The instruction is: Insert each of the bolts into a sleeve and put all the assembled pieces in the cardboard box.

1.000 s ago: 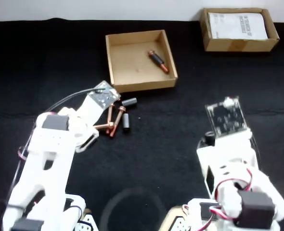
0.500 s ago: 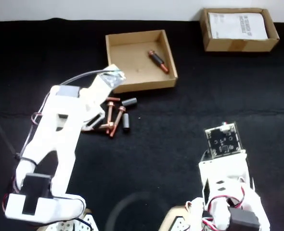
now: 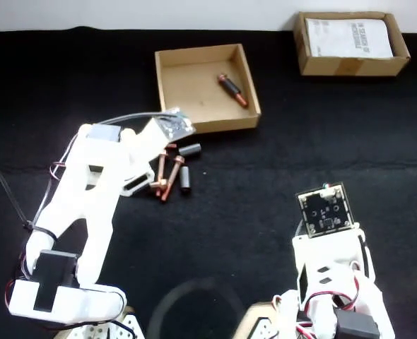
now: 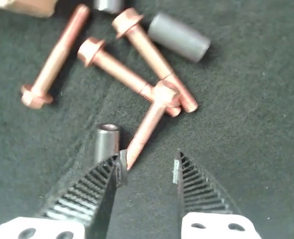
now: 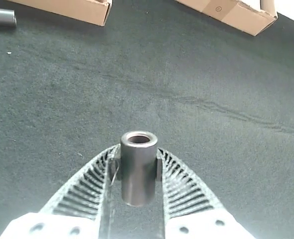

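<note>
Several copper bolts [image 4: 119,72] lie in a loose heap on the black mat, with grey sleeves [image 4: 179,37] beside them. My left gripper [image 4: 148,167] hangs open just above the heap. One bolt [image 4: 147,124] points into the gap between its fingers, and a sleeve [image 4: 107,142] lies by one fingertip. My right gripper [image 5: 137,152] is shut on an upright grey sleeve [image 5: 138,172] above bare mat. In the high view the bolts [image 3: 162,173] lie in front of the cardboard box [image 3: 187,92], which holds one assembled piece [image 3: 233,90].
A second cardboard box [image 3: 350,65] with a printed sheet in it stands at the back right. Two loose sleeves [image 3: 189,150] lie right of the bolts. The right arm [image 3: 329,268] stands near the front edge, with open mat between the arms.
The left arm swung out over the bolt heap toward the box. The right arm drew back toward the front edge with the sleeve still held.
</note>
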{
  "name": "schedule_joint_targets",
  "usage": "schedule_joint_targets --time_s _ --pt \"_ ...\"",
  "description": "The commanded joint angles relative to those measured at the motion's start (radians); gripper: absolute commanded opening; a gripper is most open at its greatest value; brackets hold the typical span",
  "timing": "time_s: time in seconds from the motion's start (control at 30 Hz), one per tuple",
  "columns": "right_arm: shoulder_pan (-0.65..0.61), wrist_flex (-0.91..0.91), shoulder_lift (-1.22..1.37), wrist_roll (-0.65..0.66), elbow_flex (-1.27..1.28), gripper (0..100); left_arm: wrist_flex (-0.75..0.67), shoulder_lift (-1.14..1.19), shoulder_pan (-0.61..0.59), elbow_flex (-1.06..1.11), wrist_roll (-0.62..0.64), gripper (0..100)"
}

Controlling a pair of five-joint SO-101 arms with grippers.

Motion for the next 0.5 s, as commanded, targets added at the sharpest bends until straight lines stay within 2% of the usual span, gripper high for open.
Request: schedule_joint_targets --time_s 0.0,0.2,0.47 --pt "0.012 -0.047 -0.008 0.012 0.015 0.8 0.006 -0.002 0.042 -0.041 -0.063 17" --pt "0.012 -0.071 -0.012 0.038 0.064 0.8 0.002 0.022 0.097 -0.05 -0.129 17" --pt "0.012 -0.079 -0.012 0.04 0.065 0.8 0.002 0.266 0.073 -0.206 -0.129 16"
